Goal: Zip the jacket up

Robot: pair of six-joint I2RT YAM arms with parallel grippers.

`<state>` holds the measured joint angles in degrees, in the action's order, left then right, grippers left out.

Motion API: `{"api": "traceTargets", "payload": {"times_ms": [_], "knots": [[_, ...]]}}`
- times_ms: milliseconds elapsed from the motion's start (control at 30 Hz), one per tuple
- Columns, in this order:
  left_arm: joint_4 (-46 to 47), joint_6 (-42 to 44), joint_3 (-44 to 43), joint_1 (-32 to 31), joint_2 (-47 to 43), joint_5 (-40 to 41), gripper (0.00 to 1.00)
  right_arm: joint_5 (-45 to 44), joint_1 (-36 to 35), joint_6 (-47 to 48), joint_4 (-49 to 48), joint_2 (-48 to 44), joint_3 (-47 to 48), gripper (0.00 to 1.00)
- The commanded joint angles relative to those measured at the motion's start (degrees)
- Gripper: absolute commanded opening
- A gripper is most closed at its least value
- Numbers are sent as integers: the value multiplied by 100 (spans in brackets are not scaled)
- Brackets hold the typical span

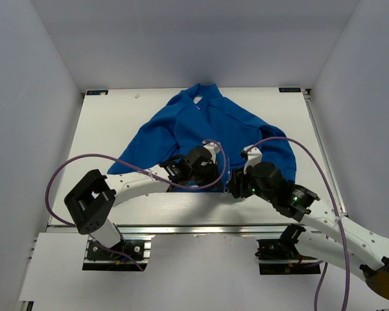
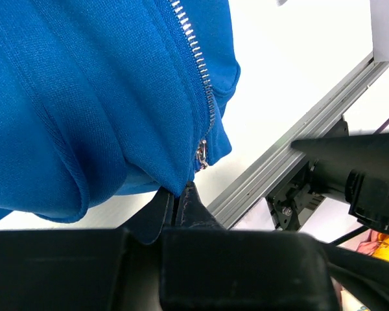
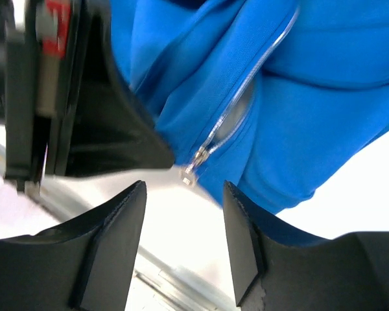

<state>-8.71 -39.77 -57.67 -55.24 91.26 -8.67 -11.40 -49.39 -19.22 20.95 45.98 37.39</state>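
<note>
To anchor the zipper (image 2: 198, 65), left fingers (image 2: 198, 210) clamp the jacket (image 2: 84, 97) hem (image 2: 172, 184) at 6 o'clock; right fingers (image 3: 113, 246) stand wide, empty, facing the pull (image 3: 193, 170).

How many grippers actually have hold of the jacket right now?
1. The left gripper pinches the jacket hem below the zipper; the right gripper stands open before the zipper pull.

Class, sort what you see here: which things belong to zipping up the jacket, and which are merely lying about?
Belong to the job:
jacket
its zipper pull
left gripper, jaws shut on the jacket's hem
right gripper, jaws open near the pull

Just there:
table
purple cables
aluminium rail
</note>
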Motion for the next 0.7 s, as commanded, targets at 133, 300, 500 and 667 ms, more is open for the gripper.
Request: {"api": "traceTargets", "payload": {"times_ms": [133,300,500,667], "knots": [[-105,-207,-254,-39,-285,-197,0,173,-378,-564,-3,-177,-399,53],[-175,-286,-218,-39,-276,-188,0,383,-475,-925,-354,-221,-872,52],[-157,-356,-166,-39,-302,-197,0,349,-475,-1215,-1197,-72,-1269,52],[-149,-400,-157,-39,-293,-232,0,208,-475,-1286,-1725,113,-1409,49]]}}
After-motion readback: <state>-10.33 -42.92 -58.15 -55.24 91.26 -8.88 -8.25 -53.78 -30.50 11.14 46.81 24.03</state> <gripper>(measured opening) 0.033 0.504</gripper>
